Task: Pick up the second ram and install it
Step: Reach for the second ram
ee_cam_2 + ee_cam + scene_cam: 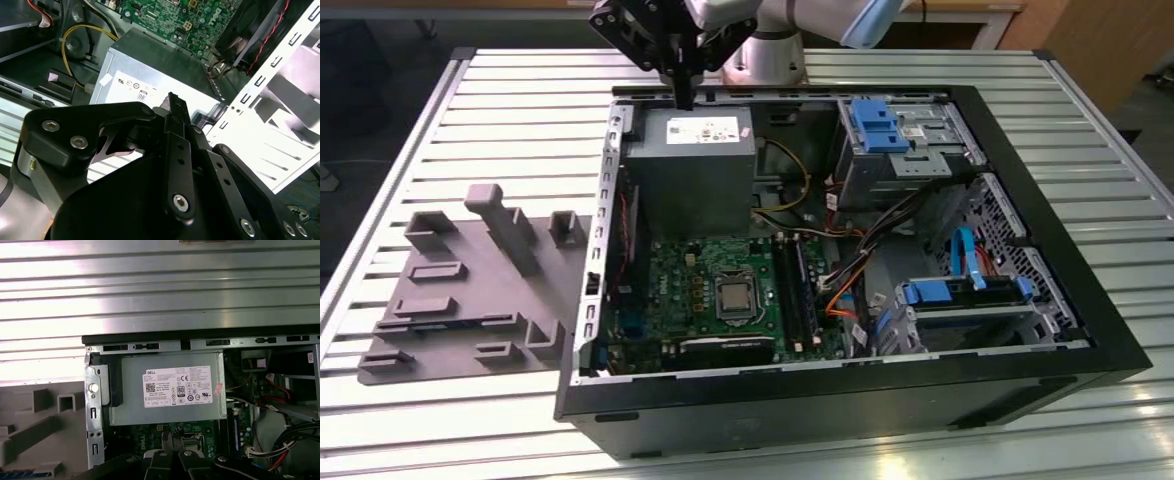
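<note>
My gripper (683, 98) hangs over the far edge of the open computer case (1067, 250), just above the grey power supply (687, 165). Its black fingers stand shut, and I see nothing between them in both wrist views (172, 98) (172, 441). The green motherboard (707, 290) lies below the power supply, with dark memory slots (790, 285) beside the processor socket. The grey moulded tray (454, 300) sits outside the case at the exterior view's left. A blue strip (22, 473) lies on the tray (30, 430); I cannot tell whether it is the second ram.
Drive bays with blue clips (881, 125) and bundles of cables (854, 270) occupy the case at the exterior view's right. The case's metal walls stand up around the board. Everything rests on a slatted metal table (494, 130).
</note>
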You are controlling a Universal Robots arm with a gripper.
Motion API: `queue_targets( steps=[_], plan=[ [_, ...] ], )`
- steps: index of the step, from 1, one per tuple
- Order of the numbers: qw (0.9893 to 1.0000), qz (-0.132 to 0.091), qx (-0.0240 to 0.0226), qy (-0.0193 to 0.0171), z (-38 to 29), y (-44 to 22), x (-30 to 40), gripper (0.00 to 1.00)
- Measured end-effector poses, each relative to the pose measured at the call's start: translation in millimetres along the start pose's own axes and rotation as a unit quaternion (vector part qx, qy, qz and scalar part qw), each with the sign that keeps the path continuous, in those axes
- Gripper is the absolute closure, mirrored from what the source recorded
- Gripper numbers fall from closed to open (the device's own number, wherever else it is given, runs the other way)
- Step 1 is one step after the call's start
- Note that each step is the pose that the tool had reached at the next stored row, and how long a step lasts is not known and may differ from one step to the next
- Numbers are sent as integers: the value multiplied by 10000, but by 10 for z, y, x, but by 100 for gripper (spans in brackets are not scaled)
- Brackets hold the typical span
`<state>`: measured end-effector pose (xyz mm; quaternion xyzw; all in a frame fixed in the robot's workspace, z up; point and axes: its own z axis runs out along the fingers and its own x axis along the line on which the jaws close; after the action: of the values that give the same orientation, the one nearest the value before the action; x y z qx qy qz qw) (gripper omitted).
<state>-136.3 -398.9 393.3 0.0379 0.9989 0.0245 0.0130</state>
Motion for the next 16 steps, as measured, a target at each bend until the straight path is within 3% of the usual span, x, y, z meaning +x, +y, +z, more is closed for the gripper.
queue_targets(
  steps=[16],
  plan=[
    [10000, 0, 0, 0, -2, -6, 71, 89]
  ],
)
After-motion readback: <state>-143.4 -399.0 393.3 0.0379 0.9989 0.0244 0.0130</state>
